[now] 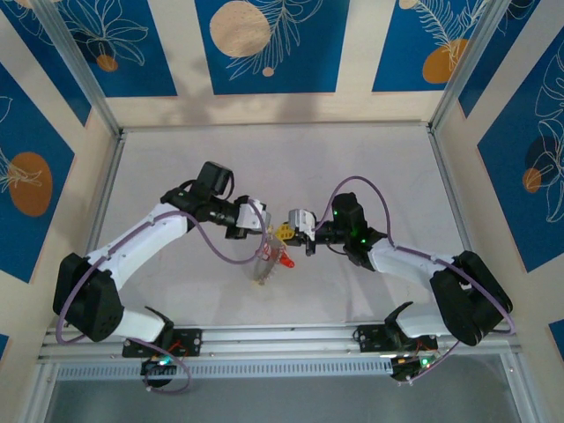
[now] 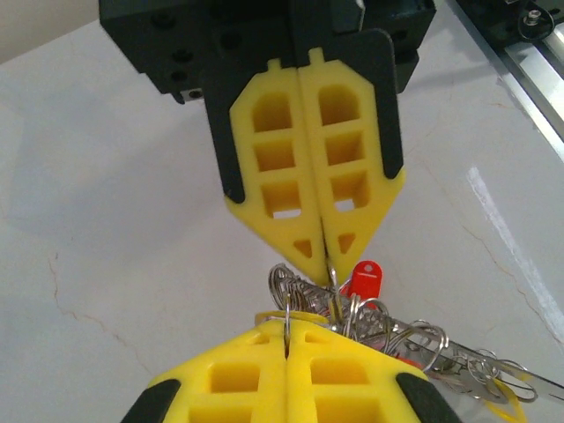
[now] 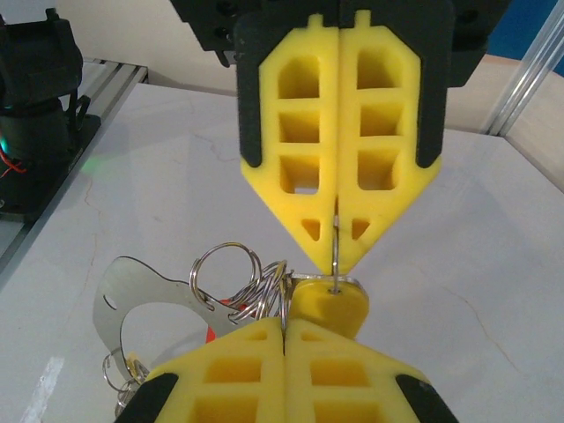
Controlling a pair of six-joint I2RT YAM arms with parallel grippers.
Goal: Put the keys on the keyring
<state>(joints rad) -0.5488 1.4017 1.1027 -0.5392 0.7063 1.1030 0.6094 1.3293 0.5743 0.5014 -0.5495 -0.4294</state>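
Both grippers meet tip to tip above the table's middle, holding a bunch of keys (image 1: 284,236) between them. My left gripper (image 2: 287,339) is shut on a thin wire ring that carries a yellow key head (image 3: 330,306). My right gripper (image 3: 284,326) is shut on another thin split ring (image 3: 284,295) of the bunch. The opposite fingers (image 2: 304,176) (image 3: 339,150) point at each camera. A red tag (image 2: 364,280) and several silvery rings (image 2: 397,330) hang behind the tips. The keyring (image 3: 123,286), a flat silvery hoop, dangles from the bunch (image 1: 262,269) toward the table.
The white marbled table (image 1: 370,167) lies open all around the grippers. Aluminium posts (image 1: 454,88) and blue patterned walls enclose it. A rail (image 1: 282,339) with the arm bases runs along the near edge.
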